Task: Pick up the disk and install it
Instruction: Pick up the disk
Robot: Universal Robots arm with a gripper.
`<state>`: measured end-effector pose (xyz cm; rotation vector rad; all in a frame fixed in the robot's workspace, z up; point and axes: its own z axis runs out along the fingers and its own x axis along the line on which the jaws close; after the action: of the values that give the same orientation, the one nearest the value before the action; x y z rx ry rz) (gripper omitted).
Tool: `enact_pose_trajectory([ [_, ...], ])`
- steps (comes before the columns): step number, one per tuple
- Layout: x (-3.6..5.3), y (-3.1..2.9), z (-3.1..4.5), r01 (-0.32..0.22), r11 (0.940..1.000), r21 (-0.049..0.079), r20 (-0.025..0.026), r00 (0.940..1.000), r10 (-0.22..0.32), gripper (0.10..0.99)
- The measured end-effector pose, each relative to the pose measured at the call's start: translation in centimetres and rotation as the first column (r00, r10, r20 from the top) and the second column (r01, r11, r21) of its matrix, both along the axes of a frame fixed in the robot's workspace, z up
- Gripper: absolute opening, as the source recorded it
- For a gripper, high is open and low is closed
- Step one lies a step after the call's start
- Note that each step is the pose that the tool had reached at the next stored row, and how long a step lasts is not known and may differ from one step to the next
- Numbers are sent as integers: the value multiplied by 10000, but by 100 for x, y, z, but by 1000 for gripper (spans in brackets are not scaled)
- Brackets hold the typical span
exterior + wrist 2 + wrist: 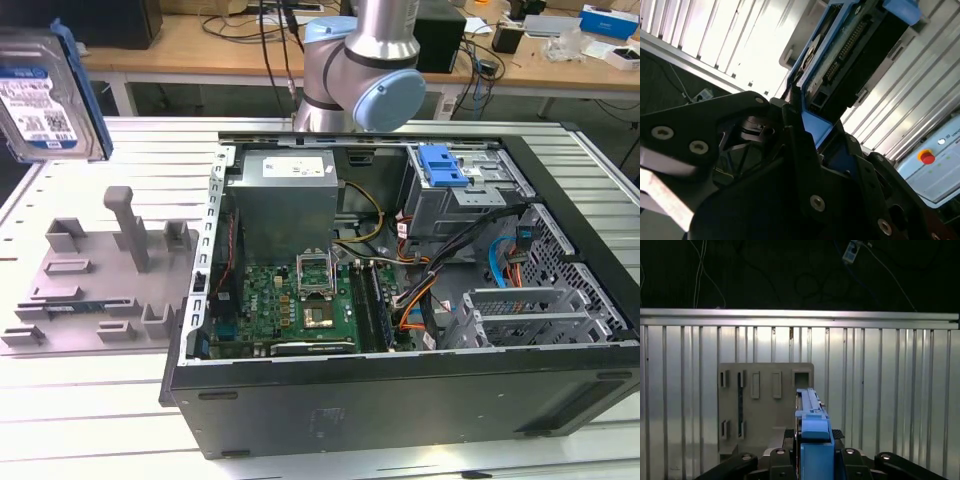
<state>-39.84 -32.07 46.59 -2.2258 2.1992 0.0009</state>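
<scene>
closest to the lens, the disk [45,95] hangs in the upper left of the exterior view, label side showing, tilted a little, with its blue bracket along the edge toward the frame's centre. it is up in the air, well clear of the table [150,150] and well apart from the case [400,400].

in both wrist views the gripper [814,437] [817,132] is clamped on the disk [810,400] [850,45]. the black fingers [800,165] press on the blue bracket's end tab from either side. in the first wrist view the disk is seen edge-on, standing out from the jaws, with the grey fixture [765,410] and the ribbed table [890,390] behind it.

the fixture [100,270] lies flat on the table in the left middle of the exterior view, just beside the case, with its posts and slots standing up from it. the disk is above it and apart from it.

the case fills the centre and right of the exterior view, lying on its side with the panel off. inside, the power supply [285,200] sits toward the back, the motherboard [290,300] below it in the frame, and a metal cage [530,315] is at the lower right. a blue latch [443,165] sits on the drive bay at the upper right of the case.

the arm [365,70] comes down at top centre, behind the case. a wooden bench [200,45] with cables runs along the top edge.
</scene>
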Motion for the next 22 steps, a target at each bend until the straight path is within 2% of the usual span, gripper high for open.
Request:
enact_pose_trajectory([
  [1,11,0,72,0,10000,0,0,10000,0,365],
  [3,21,-1,140,0,10000,3,-1,10000,0,365],
  [9,27,-11,162,0,10000,50,-1,10000,0,365],
  [11,54,-50,162,-2,10000,50,-5,10000,2,365],
  [12,125,-113,164,1,10000,50,-18,10000,-1,365],
  [14,215,-180,168,-1,10000,50,-23,10000,1,365],
  [16,366,-274,180,0,10000,51,-27,10000,0,365],
  [19,535,-366,191,0,10000,50,-30,10000,0,365],
  [22,673,-433,191,-1,10000,50,-37,10000,1,365],
])
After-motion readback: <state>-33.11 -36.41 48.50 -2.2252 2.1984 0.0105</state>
